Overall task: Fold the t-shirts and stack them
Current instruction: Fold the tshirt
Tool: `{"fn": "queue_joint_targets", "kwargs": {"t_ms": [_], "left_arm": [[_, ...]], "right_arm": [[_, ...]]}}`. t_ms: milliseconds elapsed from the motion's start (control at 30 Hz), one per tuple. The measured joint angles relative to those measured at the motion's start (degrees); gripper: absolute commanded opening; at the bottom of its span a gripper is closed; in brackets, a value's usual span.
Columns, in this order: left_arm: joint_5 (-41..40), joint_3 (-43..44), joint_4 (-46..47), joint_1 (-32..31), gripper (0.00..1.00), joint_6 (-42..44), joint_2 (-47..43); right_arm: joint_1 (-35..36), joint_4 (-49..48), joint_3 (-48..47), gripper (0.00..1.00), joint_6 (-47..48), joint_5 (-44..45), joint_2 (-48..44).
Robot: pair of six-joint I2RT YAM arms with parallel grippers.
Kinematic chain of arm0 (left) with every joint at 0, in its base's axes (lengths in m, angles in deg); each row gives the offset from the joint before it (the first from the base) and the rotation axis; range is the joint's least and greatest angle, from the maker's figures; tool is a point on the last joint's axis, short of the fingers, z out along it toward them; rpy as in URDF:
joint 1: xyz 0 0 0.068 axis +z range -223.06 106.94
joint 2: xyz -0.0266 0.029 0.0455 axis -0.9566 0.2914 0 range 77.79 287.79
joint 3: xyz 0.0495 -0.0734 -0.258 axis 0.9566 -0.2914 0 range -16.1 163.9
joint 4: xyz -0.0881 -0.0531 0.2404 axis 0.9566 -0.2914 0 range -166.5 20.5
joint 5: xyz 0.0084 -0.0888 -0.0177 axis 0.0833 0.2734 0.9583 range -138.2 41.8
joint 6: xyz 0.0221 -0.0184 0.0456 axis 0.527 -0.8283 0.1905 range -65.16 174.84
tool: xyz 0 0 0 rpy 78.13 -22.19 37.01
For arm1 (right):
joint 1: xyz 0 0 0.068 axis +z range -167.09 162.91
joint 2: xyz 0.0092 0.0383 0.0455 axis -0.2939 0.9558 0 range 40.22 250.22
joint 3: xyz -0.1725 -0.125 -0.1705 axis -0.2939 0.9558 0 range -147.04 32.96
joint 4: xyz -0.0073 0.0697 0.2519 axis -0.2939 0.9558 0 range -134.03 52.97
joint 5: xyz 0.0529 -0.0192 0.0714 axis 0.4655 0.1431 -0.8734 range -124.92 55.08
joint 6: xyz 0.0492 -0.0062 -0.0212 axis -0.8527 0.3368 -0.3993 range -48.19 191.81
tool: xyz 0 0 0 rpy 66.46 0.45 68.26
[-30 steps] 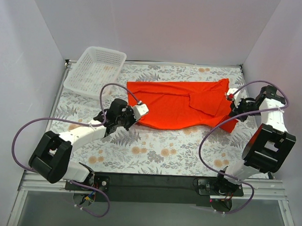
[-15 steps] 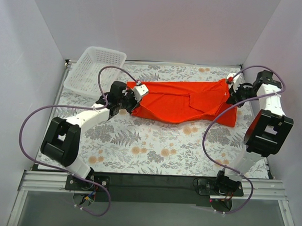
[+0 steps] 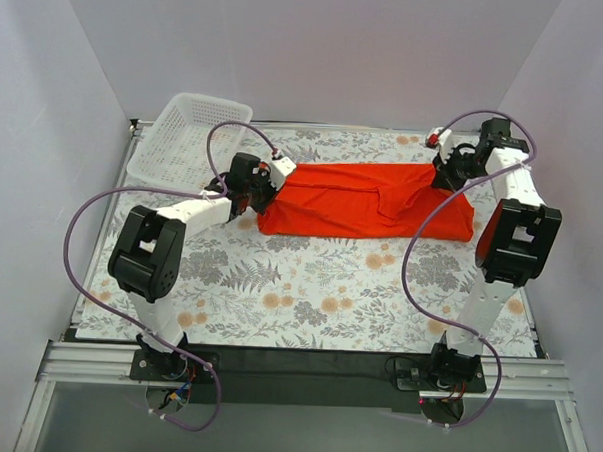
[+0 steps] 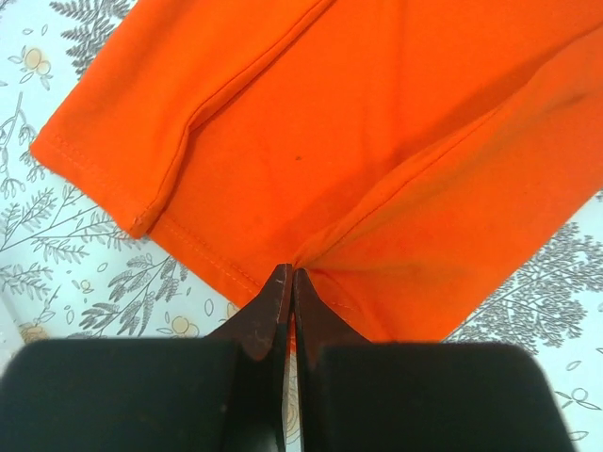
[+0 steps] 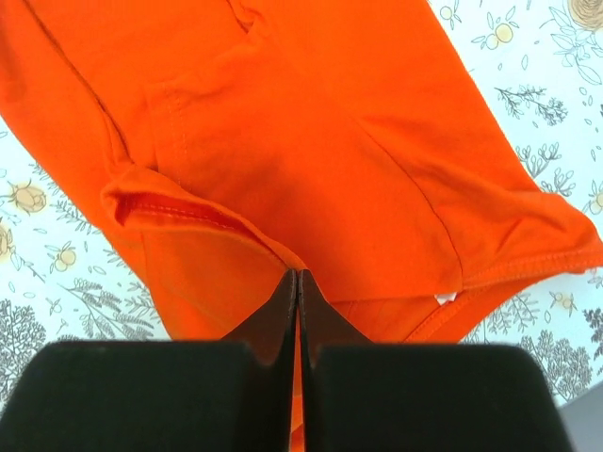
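Observation:
A bright orange-red t-shirt [image 3: 358,198] lies stretched as a long band across the far half of the table. My left gripper [image 3: 267,180] is shut on its left end; the left wrist view shows the fabric [image 4: 377,141] pinched at the tips of that gripper [image 4: 289,273], with a hemmed edge running off to the left. At the shirt's right end, my right gripper [image 3: 446,164] is shut on it. In the right wrist view the cloth [image 5: 311,151] folds into the closed tips of that gripper [image 5: 298,275], a white label showing low on the right.
A white mesh basket [image 3: 190,141] stands at the far left corner, just left of the left gripper. The table carries a floral-print cloth [image 3: 318,297]. White walls close in on three sides. Purple cables loop off both arms.
Both grippers have carried the shirt's near edge toward the far side, folding it into a narrower band. Both arms now reach further back, the right wrist near the far right corner.

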Motion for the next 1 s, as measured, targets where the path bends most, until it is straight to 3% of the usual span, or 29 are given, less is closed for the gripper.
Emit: {"fn": "queue_joint_targets", "kwargs": {"t_ms": [1000], "left_arm": [[-6.4,3.8,-0.7,0.0,0.00,3.1,4.3]], "right_arm": [[6.7,-12.8,-4.7,0.01,-12.2,11.6,7.5]]}}
